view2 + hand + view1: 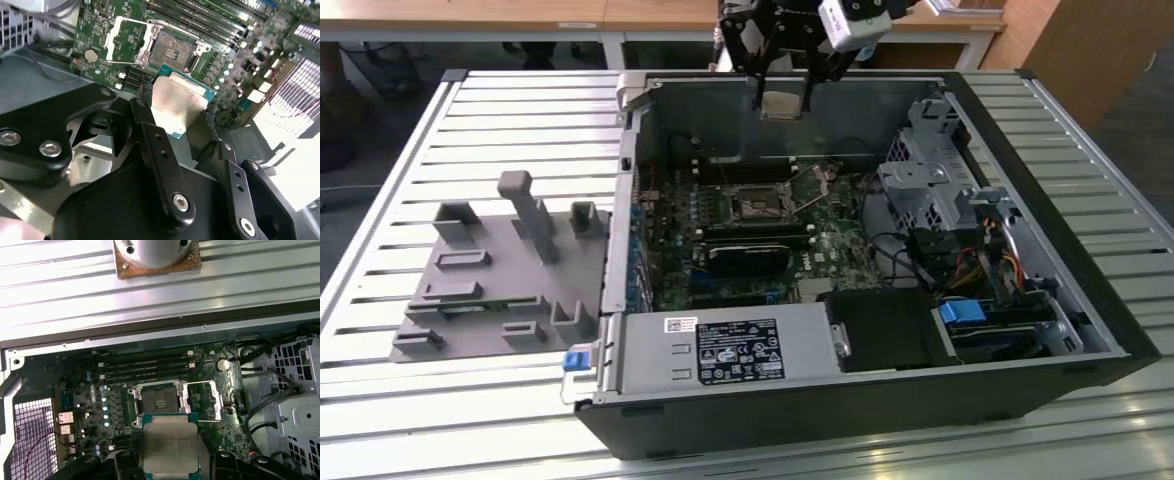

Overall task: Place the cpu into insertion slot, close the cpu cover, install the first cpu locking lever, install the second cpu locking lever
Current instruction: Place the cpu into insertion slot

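My workbench: silver slatted aluminium table, slats glaring under bright light. Behind it, light wooden desks on white legs. At exterior view's right, brown wooden cabinet. Beneath desks, dark floor.

Nothing legible is found anywhere. A black label with white marks is spotted on the grey power supply box, well apart from the jaws and across the open case from them, but its print cannot be made out. A small white sticker is seen just beside that label, equally unreadable. Faint lines of print are picked up on the metal top of the cpu gripped between the jaws, yet no character can be told.
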`<state>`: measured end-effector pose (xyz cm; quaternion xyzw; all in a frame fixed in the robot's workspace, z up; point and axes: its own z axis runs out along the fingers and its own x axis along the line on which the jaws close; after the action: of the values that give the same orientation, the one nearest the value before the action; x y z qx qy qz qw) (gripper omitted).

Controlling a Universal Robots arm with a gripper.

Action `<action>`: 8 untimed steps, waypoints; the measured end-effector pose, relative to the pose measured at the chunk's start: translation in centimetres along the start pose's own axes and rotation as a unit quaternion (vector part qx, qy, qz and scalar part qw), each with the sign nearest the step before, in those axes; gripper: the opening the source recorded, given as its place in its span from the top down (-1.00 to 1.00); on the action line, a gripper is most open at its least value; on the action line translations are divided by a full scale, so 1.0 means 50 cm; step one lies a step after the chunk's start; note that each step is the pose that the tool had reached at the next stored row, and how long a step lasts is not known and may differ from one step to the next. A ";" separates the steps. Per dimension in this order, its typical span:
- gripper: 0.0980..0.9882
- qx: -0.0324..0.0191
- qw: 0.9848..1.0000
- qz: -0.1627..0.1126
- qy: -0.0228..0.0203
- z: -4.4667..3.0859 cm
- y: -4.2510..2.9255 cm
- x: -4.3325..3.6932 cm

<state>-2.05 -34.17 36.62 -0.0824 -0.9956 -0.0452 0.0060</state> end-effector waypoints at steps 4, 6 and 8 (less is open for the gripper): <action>0.04 -0.001 0.999 0.037 -0.003 0.001 0.000 0.000; 0.04 -0.001 0.998 0.055 -0.005 0.002 0.000 0.000; 0.04 -0.001 0.997 0.073 -0.007 0.002 0.000 0.000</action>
<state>-2.05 -34.17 36.49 -0.1548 -0.9869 -0.0455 0.0026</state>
